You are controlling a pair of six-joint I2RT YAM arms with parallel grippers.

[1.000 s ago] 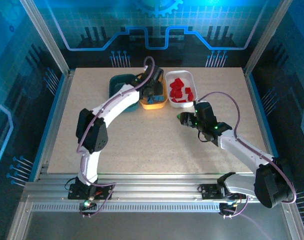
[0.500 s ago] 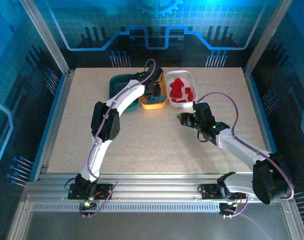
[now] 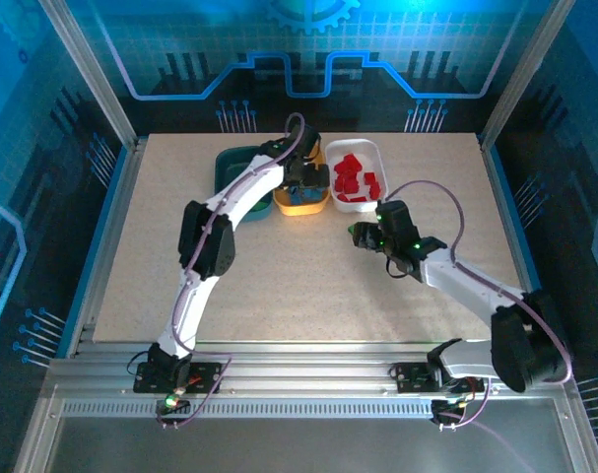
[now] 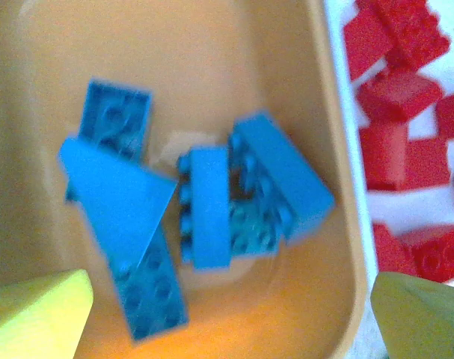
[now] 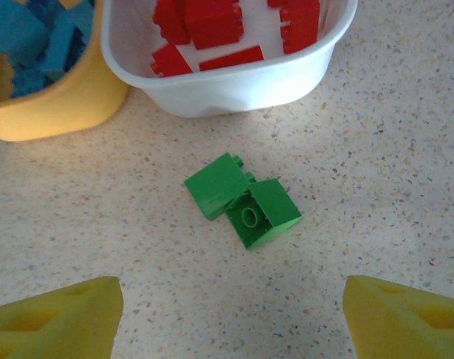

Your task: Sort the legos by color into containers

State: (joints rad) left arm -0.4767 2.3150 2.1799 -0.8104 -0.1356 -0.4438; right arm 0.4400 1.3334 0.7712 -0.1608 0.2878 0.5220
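Note:
Several light blue legos (image 4: 204,202) lie heaped in the orange-yellow container (image 4: 339,224), and my left gripper (image 4: 227,329) hangs open right above them, holding nothing. In the top view that gripper (image 3: 300,179) is over the same container (image 3: 316,205). Two green legos (image 5: 241,198) rest touching each other on the table just in front of the white container (image 5: 212,93), which holds red legos (image 5: 204,22). My right gripper (image 5: 230,321) is open, a short way back from the green pair (image 3: 354,231). The dark teal container (image 3: 234,166) stands at the left of the row.
The three containers sit side by side at the back middle of the speckled table (image 3: 279,286). The left arm's forearm (image 3: 241,197) crosses over the teal container. A metal frame and blue panels enclose the table.
My left gripper has opened over the orange-yellow container, and its elbow has risen and swung right. The right gripper edged slightly towards the green legos.

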